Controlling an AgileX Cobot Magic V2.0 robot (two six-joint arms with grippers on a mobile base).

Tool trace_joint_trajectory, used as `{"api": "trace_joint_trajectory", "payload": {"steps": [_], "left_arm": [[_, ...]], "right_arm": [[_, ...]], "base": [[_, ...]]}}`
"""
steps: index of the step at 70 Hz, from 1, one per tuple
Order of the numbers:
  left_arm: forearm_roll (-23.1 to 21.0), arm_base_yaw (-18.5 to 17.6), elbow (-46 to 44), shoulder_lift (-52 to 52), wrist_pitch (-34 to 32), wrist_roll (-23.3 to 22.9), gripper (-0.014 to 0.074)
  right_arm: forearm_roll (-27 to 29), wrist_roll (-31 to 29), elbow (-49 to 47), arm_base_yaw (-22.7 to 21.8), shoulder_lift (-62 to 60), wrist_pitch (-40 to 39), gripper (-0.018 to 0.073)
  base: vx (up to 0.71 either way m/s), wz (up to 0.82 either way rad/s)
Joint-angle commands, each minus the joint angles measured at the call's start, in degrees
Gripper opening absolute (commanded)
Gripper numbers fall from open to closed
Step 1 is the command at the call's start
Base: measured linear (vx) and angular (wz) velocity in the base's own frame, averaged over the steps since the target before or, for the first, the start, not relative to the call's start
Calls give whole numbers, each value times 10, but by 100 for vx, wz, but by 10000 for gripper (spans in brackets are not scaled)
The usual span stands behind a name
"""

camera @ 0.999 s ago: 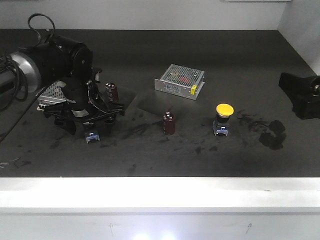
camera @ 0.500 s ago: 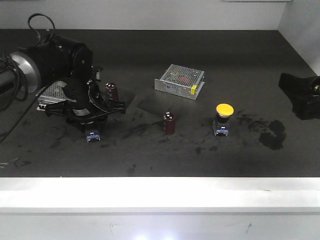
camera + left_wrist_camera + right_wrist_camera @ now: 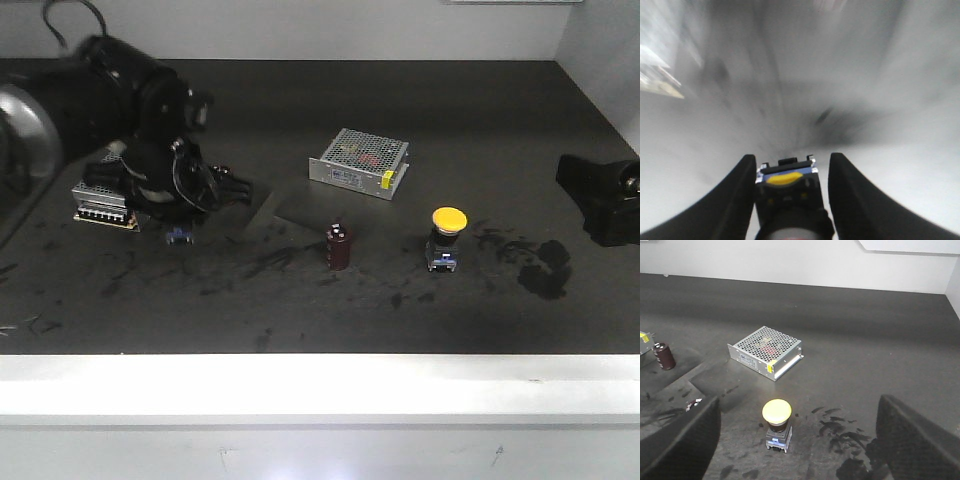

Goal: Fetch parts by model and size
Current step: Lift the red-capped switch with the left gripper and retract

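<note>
my left claw (image 3: 790,159) is pinching the red-capped switch (image 3: 787,192). in the left wrist view its black body sits between my two dark fingers (image 3: 735,200), with the blue-grey base and a yellow label pointing away from me, and only a sliver of red shows at the bottom edge. everything behind it is smeared there, so i cannot tell whether the switch touches the table. from the front, that claw is at the left of the dark table (image 3: 420,110), with the switch's blue base poking out beneath it, just beside a metal-mesh power supply box (image 3: 103,200). a second mesh box (image 3: 360,163) lies near the middle, further back, and a maroon capacitor (image 3: 339,246) stands upright in front of it. to the capacitor's right the yellow-capped switch (image 3: 447,238) stands upright on its base, near some dark smudges (image 3: 540,270). my right claw (image 3: 797,402) is spread wide. in the right wrist view the yellow-capped switch stands on the table ahead of it, untouched, and from the front that claw sits at the far right edge, well apart from the switch.
</note>
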Motion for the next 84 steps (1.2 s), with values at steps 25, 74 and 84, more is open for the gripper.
{"api": "trace_joint_trajectory", "payload": {"steps": [25, 74, 84], "left_arm": [[65, 15, -11, -149, -62, 68, -8], [0, 139, 416, -452, -380, 174, -8], [1, 139, 468, -522, -405, 174, -8]], "right_arm": [[-3, -7, -17, 2, -1, -29, 594], [0, -2, -17, 2, -1, -23, 594], [0, -2, -17, 2, -1, -18, 594]], "base": [[0, 0], [0, 0], [0, 0]]}}
